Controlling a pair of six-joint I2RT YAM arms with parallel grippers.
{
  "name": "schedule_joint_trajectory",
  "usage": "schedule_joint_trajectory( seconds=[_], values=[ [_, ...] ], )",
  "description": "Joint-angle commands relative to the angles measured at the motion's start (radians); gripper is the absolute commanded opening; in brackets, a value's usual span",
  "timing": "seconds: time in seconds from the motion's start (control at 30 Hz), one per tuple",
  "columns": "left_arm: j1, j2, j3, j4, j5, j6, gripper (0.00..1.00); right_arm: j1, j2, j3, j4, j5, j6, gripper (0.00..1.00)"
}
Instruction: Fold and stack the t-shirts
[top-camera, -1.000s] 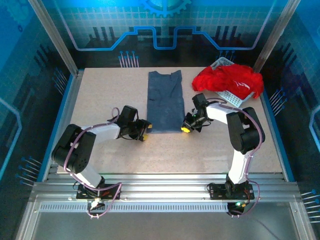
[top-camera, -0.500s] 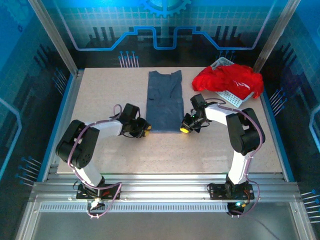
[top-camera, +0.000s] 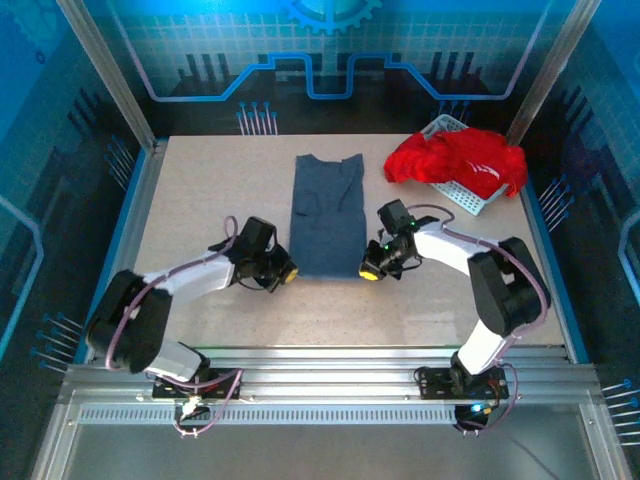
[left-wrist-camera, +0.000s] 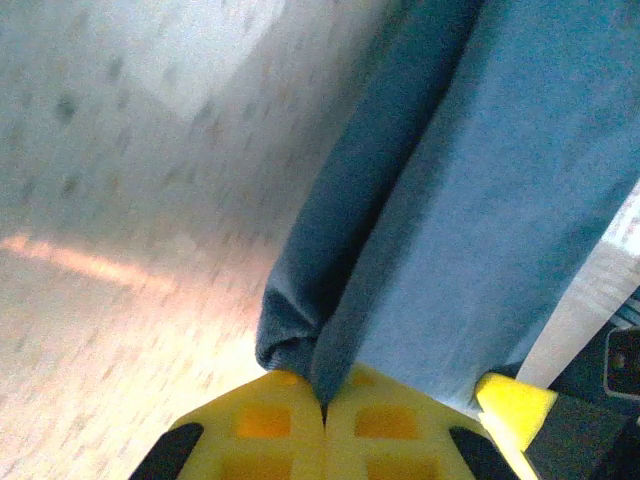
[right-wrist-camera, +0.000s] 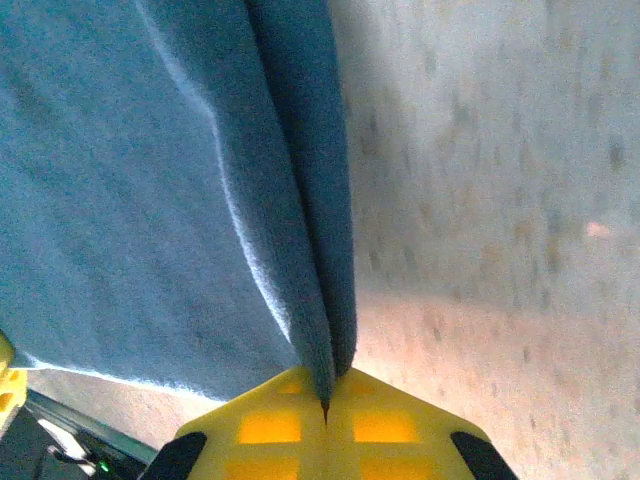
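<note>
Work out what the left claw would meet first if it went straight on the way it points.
The dark slate-blue cloth t-shirt whose near corner the left claw pinches; beyond it, the tabletop.

A pale speckled table (top-camera: 200, 190) sits inside blue circuit-patterned walls (top-camera: 60, 110) with metal posts (top-camera: 105, 70).

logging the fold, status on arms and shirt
Left gripper, right gripper: jaws shut on blue shirt, one near corner each. Red shirt pile on basket, apart.

One t-shirt (top-camera: 328, 215) is lying flat, centred on the tabletop (top-camera: 200, 190). The heaped t-shirts (top-camera: 455, 160) are sitting on the basket (top-camera: 468, 196), far right.
</note>
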Motion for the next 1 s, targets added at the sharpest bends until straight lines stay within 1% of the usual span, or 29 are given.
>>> schedule_joint_trajectory(
  seconds=[0.0,0.03,0.1,0.23,0.37,0.47,0.57,0.63,0.73,0.83,0.9,0.97],
  values=[
    [-0.057,-0.128,-0.067,-0.162,0.044,0.057,0.0,0.058,-0.122,-0.069,-0.088,0.002,0.027,0.0],
    [-0.081,-0.173,-0.081,-0.196,0.052,0.059,0.0,0.085,-0.187,-0.11,-0.118,0.005,0.036,0.0],
    [-0.133,-0.273,-0.102,-0.254,0.057,0.058,0.0,0.133,-0.28,-0.135,-0.18,0.009,0.056,0.0],
    [-0.241,-0.496,-0.105,-0.311,0.065,0.027,0.0,0.23,-0.484,-0.142,-0.319,0.005,0.112,0.0],
    [-0.307,-0.662,-0.071,-0.316,0.043,-0.033,0.0,0.27,-0.616,-0.109,-0.418,-0.002,0.176,0.0],
    [-0.316,-0.715,-0.008,-0.316,-0.001,-0.047,0.0,0.264,-0.661,-0.026,-0.483,0.031,0.195,0.0],
    [-0.312,-0.695,0.065,-0.323,-0.072,-0.043,0.0,0.222,-0.645,0.068,-0.521,0.054,0.192,0.0],
    [-0.303,-0.662,0.106,-0.315,-0.124,-0.043,0.0,0.175,-0.612,0.125,-0.525,0.046,0.185,0.0],
    [-0.256,-0.612,0.132,-0.292,-0.165,-0.072,0.0,0.113,-0.53,0.217,-0.533,0.028,0.155,0.0],
    [-0.177,-0.546,0.121,-0.223,-0.135,-0.111,0.0,0.048,-0.425,0.284,-0.519,-0.009,0.122,0.0],
    [-0.112,-0.483,0.138,-0.206,-0.096,-0.12,0.0,0.012,-0.353,0.329,-0.496,-0.015,0.101,0.0],
    [-0.045,-0.411,0.17,-0.226,-0.057,-0.11,0.0,-0.024,-0.261,0.385,-0.491,-0.029,0.078,0.0]
  ],
)
